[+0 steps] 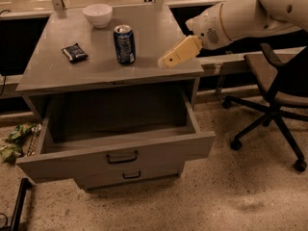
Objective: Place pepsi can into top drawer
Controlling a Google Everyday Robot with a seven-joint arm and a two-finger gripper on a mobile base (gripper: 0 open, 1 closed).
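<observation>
The pepsi can (124,44), dark blue with a silver top, stands upright near the middle of the grey cabinet top (57,69). The top drawer (115,150) is pulled out wide and its inside shows nothing in it; a dark handle sits on its front. My gripper (164,61), on a white arm with a tan end piece, hovers over the right part of the cabinet top, a short way to the right of the can and apart from it.
A white bowl (97,15) stands at the back of the top. A flat dark snack packet (74,53) lies left of the can. A black office chair (274,90) stands at the right. Green wrappers (14,141) lie on the floor at the left.
</observation>
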